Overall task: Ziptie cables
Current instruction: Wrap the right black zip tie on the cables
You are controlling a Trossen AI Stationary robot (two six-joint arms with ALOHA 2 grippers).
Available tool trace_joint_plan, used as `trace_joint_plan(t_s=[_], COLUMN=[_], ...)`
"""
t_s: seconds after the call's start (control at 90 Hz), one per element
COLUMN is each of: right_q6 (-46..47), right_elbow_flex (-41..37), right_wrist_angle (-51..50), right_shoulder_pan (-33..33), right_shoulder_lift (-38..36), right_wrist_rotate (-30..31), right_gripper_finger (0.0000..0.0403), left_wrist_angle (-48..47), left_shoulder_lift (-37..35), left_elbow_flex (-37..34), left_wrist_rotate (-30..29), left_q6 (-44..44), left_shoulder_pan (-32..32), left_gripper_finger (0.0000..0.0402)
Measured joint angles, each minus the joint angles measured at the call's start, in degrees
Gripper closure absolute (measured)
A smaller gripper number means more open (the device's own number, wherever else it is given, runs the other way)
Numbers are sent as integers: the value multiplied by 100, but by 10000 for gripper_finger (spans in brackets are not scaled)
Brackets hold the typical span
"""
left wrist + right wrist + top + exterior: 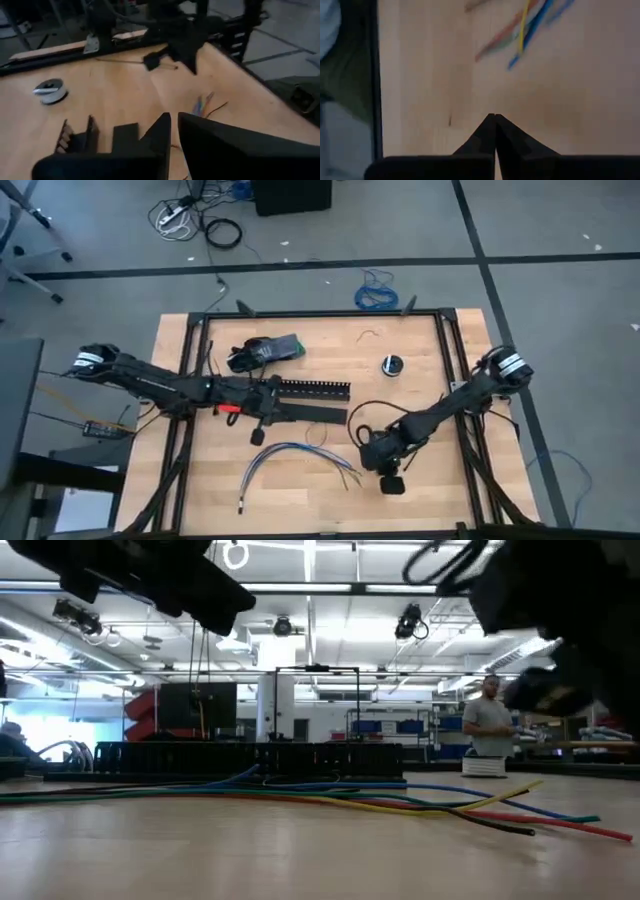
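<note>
A counter (200, 480) of pale, matt wood with faint grain is seen, framed by dark matt metal rails (320, 313). The cables (290, 460) are sheathed in smooth coloured plastic with a slight sheen. The slotted channel (313, 390), at 12 o'clock from the cables, looks like matt black plastic. A small spool (391, 365) at 2 o'clock shows a shiny metallic face. The right gripper (495, 120) fingers appear matt black.

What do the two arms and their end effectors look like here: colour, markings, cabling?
Both arms are dark, near black, slim and jointed. Each has a white band at the joint nearest the table's side. The left arm carries a small red mark near its wrist. A black cable loops beside the right arm. The right end effector has two dark wedge-shaped fingers tapering to points.
</note>
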Motion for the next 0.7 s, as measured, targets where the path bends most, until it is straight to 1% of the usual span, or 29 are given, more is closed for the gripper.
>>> trace_joint_plan(t_s=[0.078,0.178,0.311,0.389,0.444,0.544,0.7], right_q6=[-51,-412,-1190,-1700,-1889,-2103,-2293], right_elbow_flex=[43,291,781,921,940,833,605], right_wrist_angle=[-72,-659,-1736,-2233,-2609,-2996,-3106], right_shoulder_pan=[-2,32,104,270,390,558,705], right_shoulder_lift=[35,37,30,33,37,41,50], right_wrist_rotate=[-78,-57,261,497,755,884,1067], right_gripper_finger=[390,375,346,325,311,287,260], left_wrist_angle=[50,190,560,790,793,787,762], left_shoulder_lift=[141,359,626,725,737,740,740], left_elbow_flex=[0,0,0,0,2,2,2], left_wrist_rotate=[11,6,-78,-184,-248,-416,-439], left_q6=[223,344,353,357,348,342,355], left_shoulder_pan=[-7,-8,-8,-8,-8,-8,-8], left_gripper_finger=[359,329,273,241,221,195,179])
